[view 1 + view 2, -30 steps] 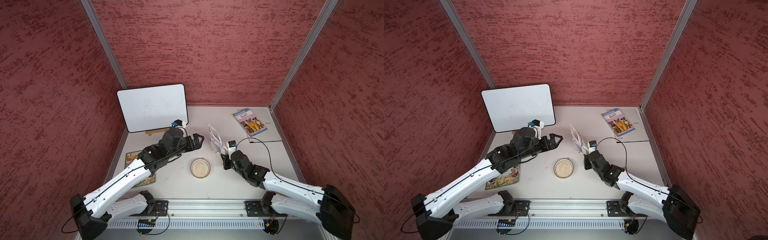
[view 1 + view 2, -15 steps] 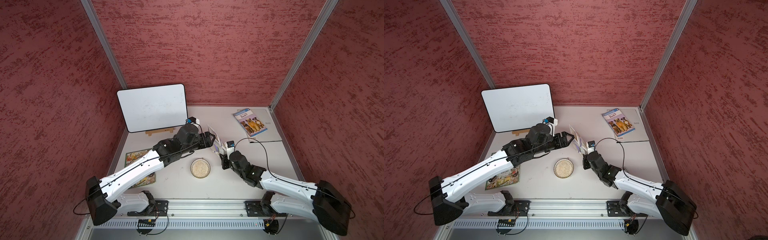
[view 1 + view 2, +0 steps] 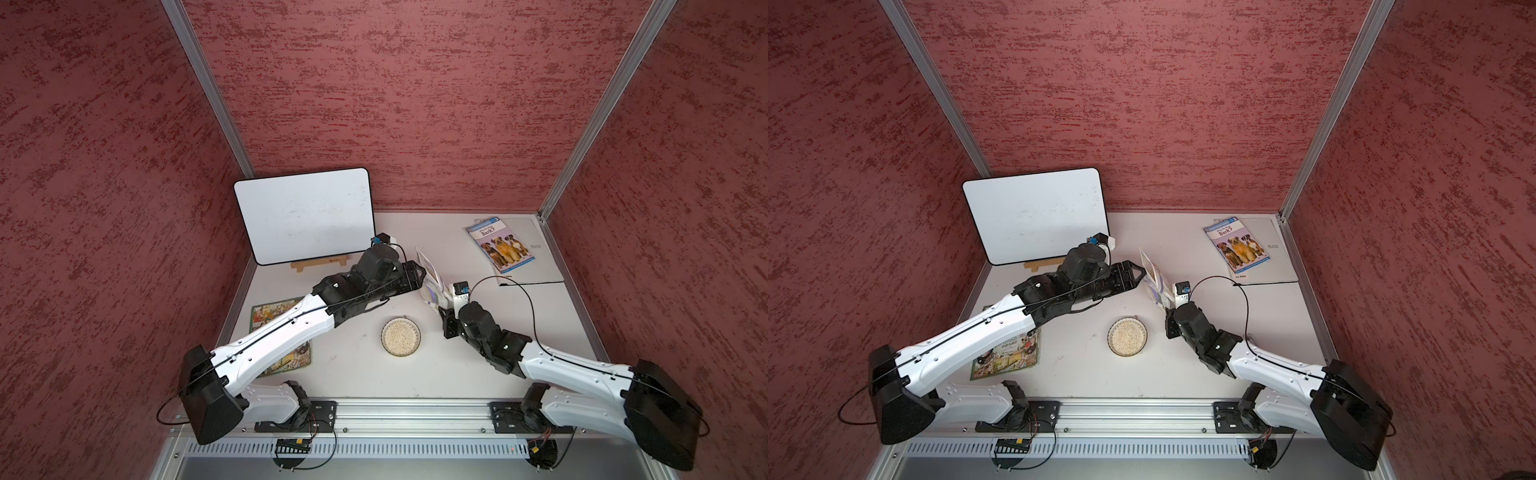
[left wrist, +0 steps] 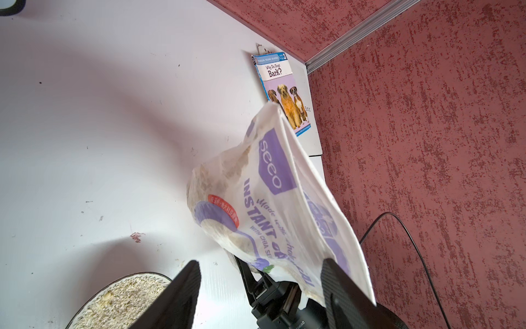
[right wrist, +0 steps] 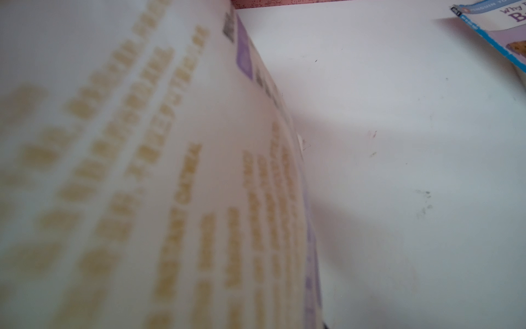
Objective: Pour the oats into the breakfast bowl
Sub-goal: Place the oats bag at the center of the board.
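Beyond the oat-filled white lattice bowl (image 3: 383, 336), right gripper (image 3: 441, 309) pinching the white purple-print pouch (image 4: 256, 185), I'd close my wide left gripper (image 4: 260, 263) (straddling it) squarely.

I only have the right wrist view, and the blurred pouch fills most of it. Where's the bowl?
Observer: In both top views the bowl sits on the table. It is on the robot's side of the pouch and slightly to the robot's left, not beneath it.
Operator: Anything in it?
Observer: Yes, oats cover its inside.
Operator: And the left arm?
Observer: The left wrist view shows the left gripper with its fingers apart and the pouch between them. The right gripper grips the pouch.
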Robot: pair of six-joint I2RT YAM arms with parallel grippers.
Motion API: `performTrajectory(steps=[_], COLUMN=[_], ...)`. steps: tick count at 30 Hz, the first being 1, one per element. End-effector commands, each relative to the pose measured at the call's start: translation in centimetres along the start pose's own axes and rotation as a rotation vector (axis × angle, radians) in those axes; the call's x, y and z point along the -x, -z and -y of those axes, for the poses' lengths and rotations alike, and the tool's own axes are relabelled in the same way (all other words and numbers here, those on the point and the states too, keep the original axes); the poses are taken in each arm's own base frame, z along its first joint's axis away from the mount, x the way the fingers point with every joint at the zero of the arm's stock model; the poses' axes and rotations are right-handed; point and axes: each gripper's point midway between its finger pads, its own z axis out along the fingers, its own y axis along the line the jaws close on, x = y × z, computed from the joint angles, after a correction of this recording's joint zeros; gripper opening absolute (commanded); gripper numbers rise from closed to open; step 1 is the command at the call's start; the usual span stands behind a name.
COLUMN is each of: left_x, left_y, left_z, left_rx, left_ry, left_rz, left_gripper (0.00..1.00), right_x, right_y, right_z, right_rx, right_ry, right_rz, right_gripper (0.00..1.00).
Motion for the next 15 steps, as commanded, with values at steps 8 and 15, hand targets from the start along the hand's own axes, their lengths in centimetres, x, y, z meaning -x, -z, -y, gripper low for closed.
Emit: performTrajectory(steps=[8, 15], left_x=[1.42, 1.36], left_y=[1.17, 0.58], left_z=[1.55, 1.28], left_rx=[-0.058, -0.045], left_ry=[0.016, 0.018], left_rz=[0.046, 0.038], left_gripper=[0.73, 0.70], right_x=[2.88, 2.93], right_y=[0.08, -0.03], right_z=[-1.09, -1.35], right_rx=[0.023, 0.028], right_ry=[-0.018, -0.013], right_rz=[0.123, 0.124], right_gripper=[0.00, 0.00])
